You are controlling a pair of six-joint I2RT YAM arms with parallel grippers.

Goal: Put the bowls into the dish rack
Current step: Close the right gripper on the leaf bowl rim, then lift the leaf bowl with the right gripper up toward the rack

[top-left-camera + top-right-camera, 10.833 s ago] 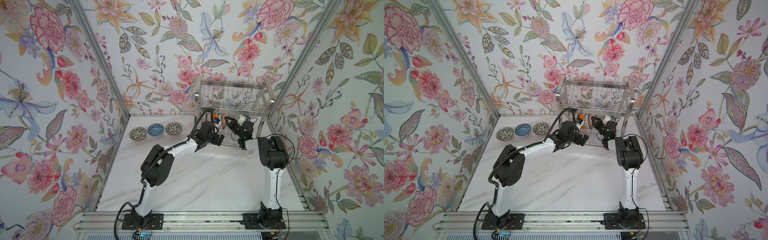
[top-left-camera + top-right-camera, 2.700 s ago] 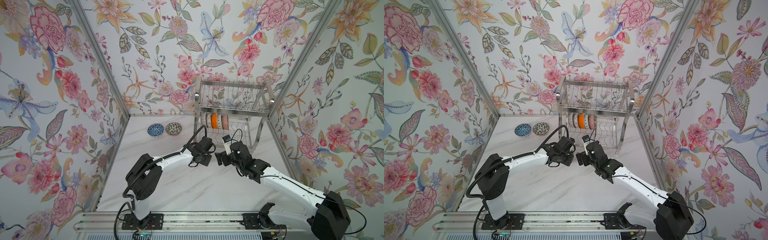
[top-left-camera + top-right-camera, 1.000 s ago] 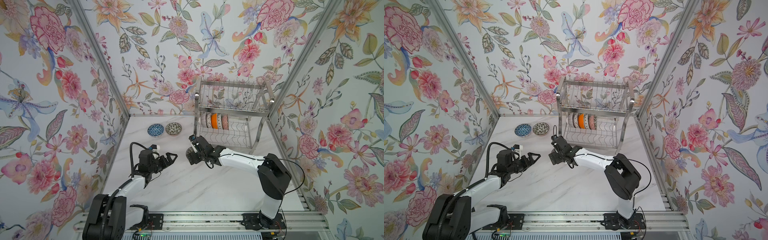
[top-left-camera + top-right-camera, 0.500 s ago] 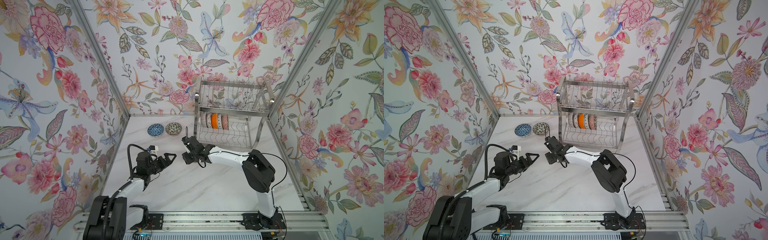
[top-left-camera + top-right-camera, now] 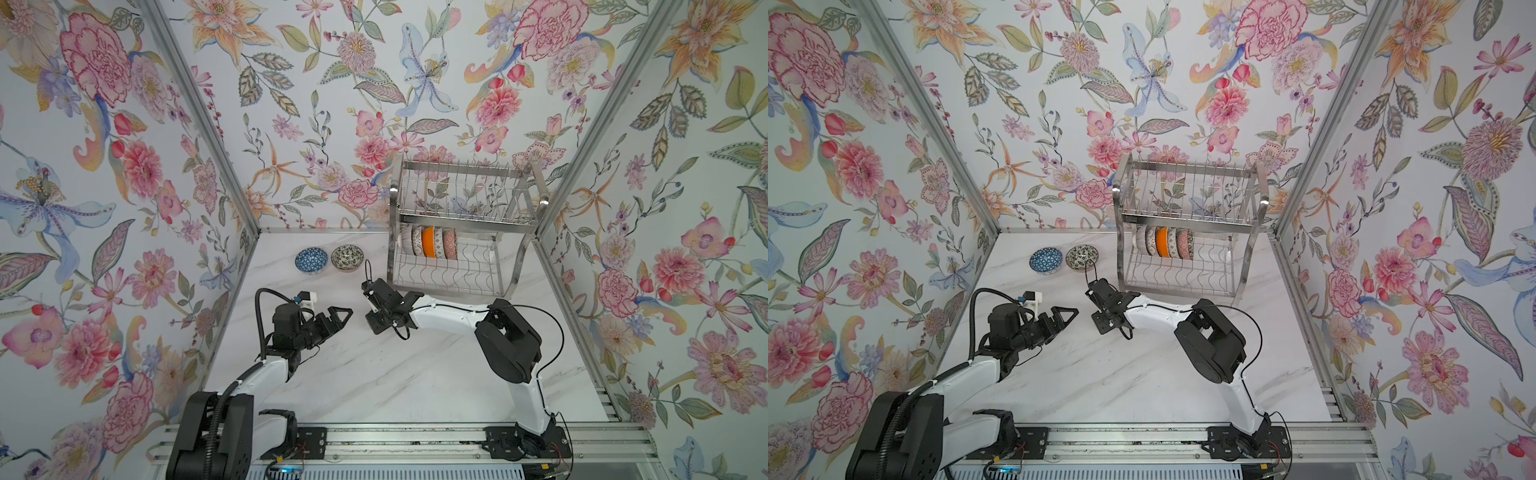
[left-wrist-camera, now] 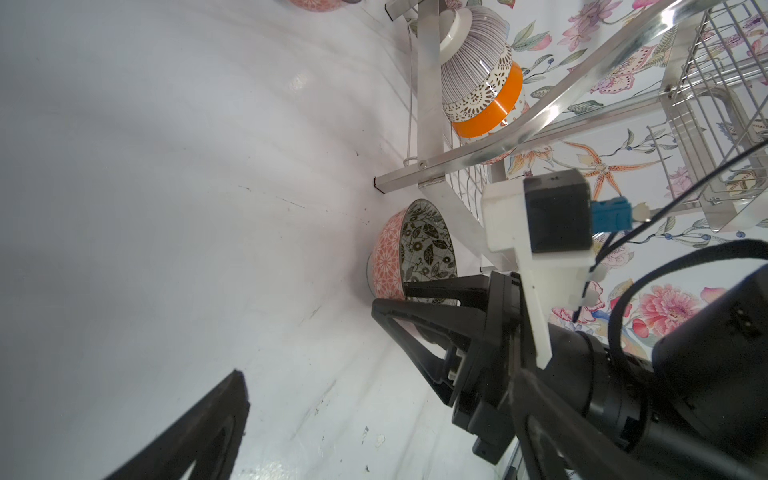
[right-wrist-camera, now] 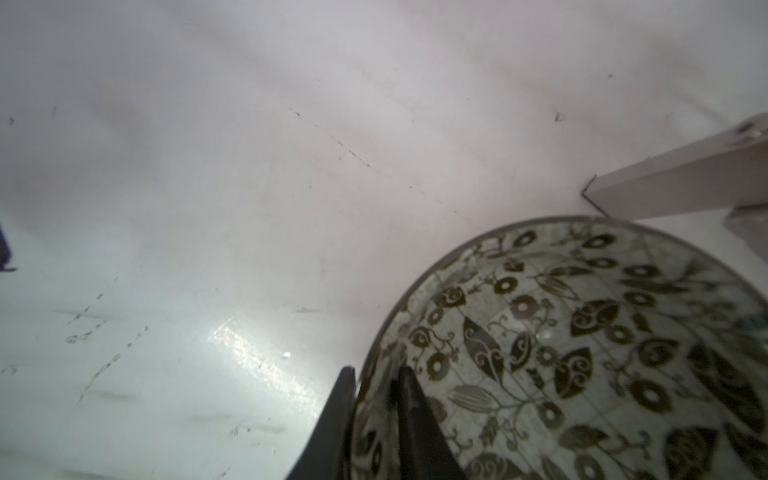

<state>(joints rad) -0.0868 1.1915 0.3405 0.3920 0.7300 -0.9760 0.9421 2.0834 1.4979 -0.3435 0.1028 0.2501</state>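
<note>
Perhaps marble tabletop (image 5: 376, 388), floral walls (image 5: 332, 83)

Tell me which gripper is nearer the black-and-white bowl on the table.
Right. The right gripper has fingers either side of the black-and-white bowl at its rim; the left gripper hangs open, apart.

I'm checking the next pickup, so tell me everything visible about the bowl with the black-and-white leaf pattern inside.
The small round bowl with the black-and-white leaf pattern inside looks like glazed ceramic; its outside is pinkish-orange with a white lattice, above a pale foot. It stands upright on the white marbled table, away from the blue-patterned bowl and near a leg of the shiny steel wire dish rack. The right gripper straddles its rim, one finger inside, one outside.
</note>
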